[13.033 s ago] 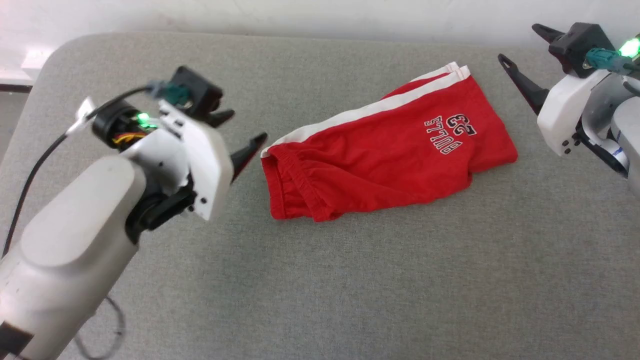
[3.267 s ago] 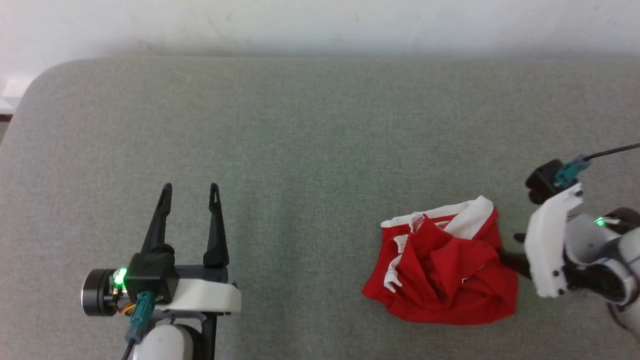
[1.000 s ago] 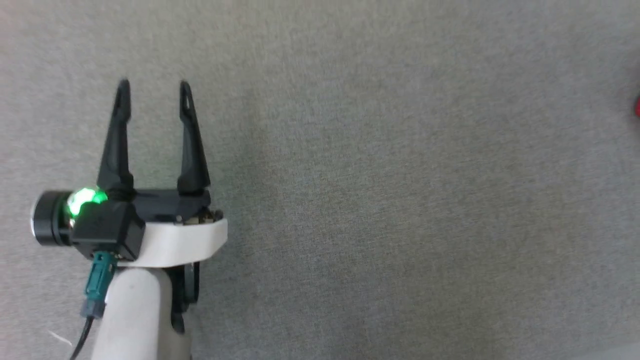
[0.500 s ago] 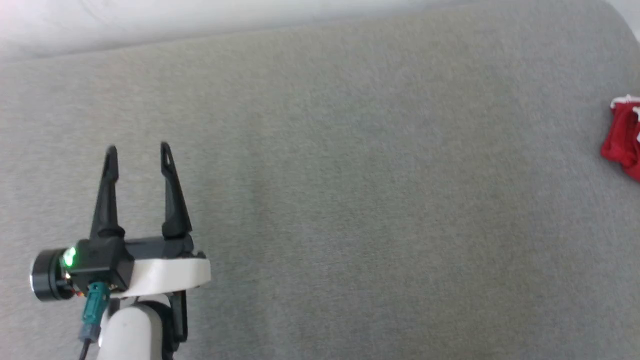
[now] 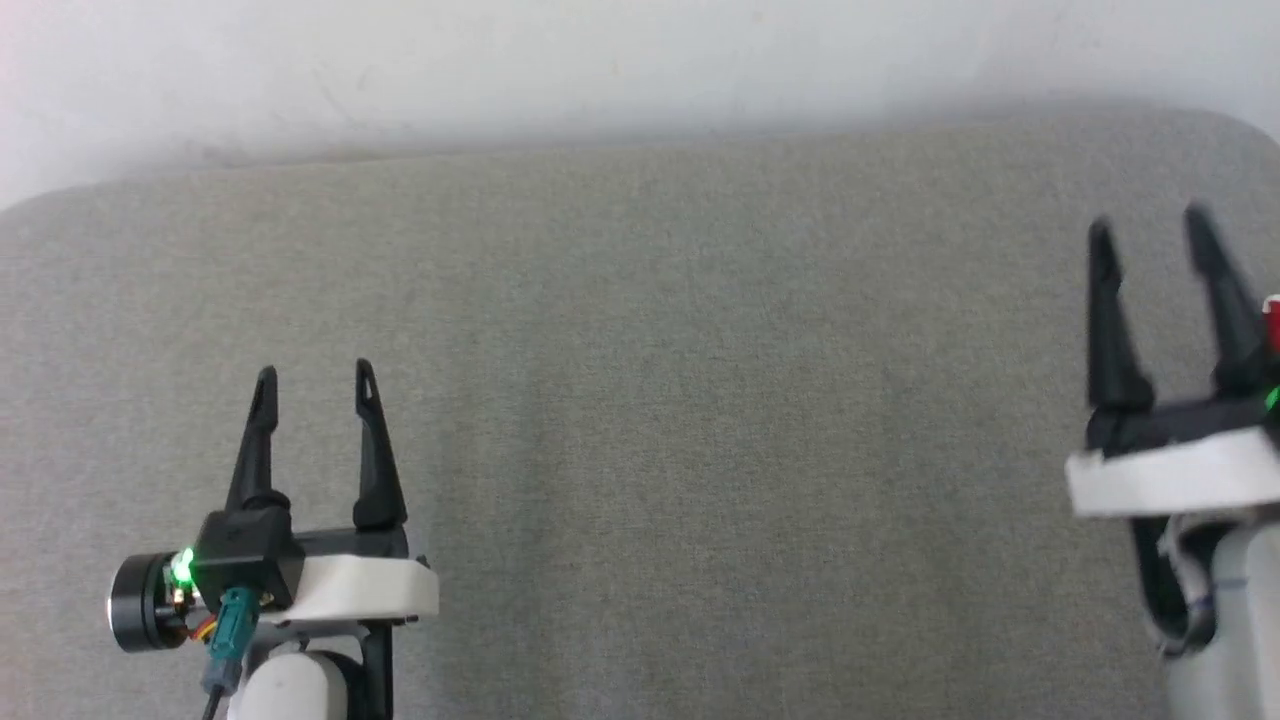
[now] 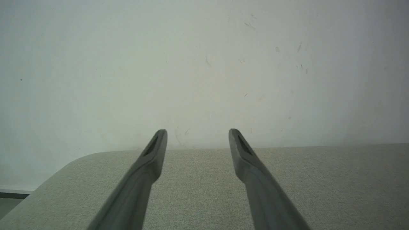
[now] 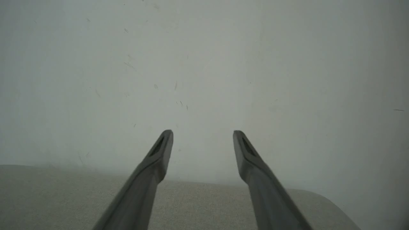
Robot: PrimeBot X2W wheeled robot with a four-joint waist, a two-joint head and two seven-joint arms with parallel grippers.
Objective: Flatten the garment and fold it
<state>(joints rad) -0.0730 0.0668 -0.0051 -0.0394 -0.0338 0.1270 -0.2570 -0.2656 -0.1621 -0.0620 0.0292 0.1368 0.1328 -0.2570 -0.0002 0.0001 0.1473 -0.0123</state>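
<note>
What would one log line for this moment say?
left gripper: open, empty | right gripper: open, empty | red garment: sliver at head view's right edge, not held | grey cushion: below grippers

You find no text, label, brand, number or sign to read here: neither on the grey woven fabric surface point(image 5: 640, 420) nor on the pale scuffed wall point(image 5: 640, 60) behind it.

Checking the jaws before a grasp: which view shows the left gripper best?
The head view: the left gripper appears whole and open above the grey cushion. The left wrist view gives its two fingers from behind, spread apart.
</note>
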